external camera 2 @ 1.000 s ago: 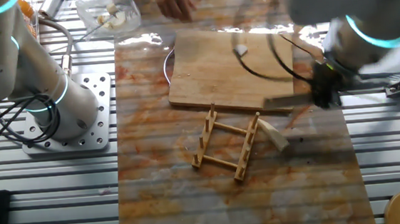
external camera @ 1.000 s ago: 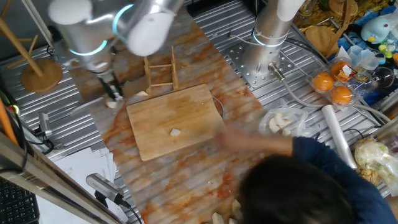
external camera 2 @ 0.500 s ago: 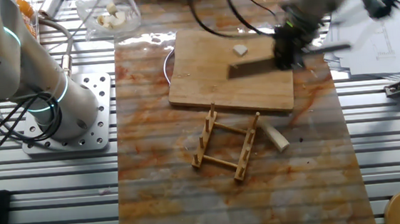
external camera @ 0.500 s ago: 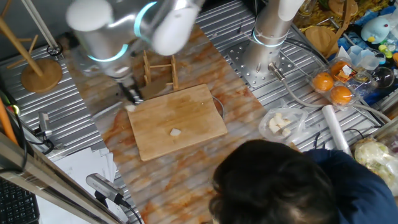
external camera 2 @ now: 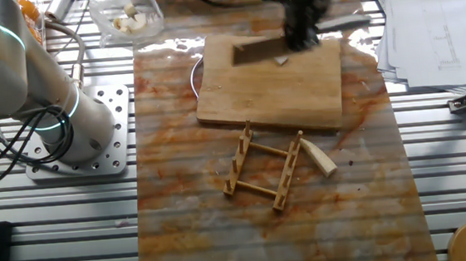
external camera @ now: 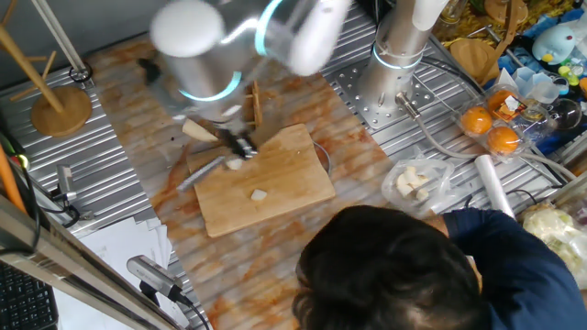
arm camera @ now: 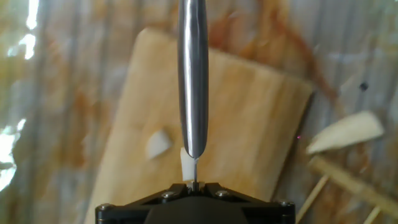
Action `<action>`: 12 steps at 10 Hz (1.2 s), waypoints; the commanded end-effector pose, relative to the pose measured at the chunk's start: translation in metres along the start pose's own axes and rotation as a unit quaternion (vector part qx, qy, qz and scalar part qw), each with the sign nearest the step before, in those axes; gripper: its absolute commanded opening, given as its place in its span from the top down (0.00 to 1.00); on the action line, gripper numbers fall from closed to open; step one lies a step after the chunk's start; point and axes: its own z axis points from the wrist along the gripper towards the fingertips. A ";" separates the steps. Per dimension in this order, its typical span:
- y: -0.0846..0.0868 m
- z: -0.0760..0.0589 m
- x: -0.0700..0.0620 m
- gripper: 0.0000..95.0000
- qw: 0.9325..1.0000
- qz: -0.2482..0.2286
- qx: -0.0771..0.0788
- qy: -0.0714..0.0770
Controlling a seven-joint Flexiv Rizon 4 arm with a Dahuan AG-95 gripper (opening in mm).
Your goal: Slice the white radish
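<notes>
A small pale white radish chunk [external camera: 259, 194] lies on the wooden cutting board [external camera: 293, 170]; it also shows in the other fixed view [external camera 2: 281, 60] and the hand view [arm camera: 157, 144]. A slim tapered cream-white radish stick [external camera 2: 318, 157] lies off the board beside the wooden rack [external camera 2: 265, 170]; the hand view shows it at the right [arm camera: 345, 132]. My gripper [external camera: 240, 147] is shut on a knife [arm camera: 193, 74] and hovers over the board's back-left part. The blade [external camera 2: 256, 52] is well above the board and the chunk.
A person's dark-haired head [external camera: 394, 266] and blue sleeve fill the front right. A clear bag of pale chunks [external camera: 413, 181] lies right of the board. A second arm's base [external camera: 399, 55], oranges [external camera: 491, 128] and clutter stand at the back right. Papers [external camera 2: 432, 15] lie beside the board.
My arm has carried the knife from left of the board over it, still high above the chunk. The person's hand has drawn back off the mat and their head has leaned in.
</notes>
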 end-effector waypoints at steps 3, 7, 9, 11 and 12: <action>0.011 -0.003 0.009 1.00 1.000 -0.001 0.002 0.001; 0.012 -0.003 0.009 1.00 1.000 0.000 0.002 0.000; 0.012 -0.003 0.009 1.00 1.000 -0.001 0.003 0.000; 0.012 -0.003 0.009 1.00 1.000 -0.001 0.003 -0.001; 0.012 -0.002 0.009 1.00 1.000 -0.001 0.002 -0.002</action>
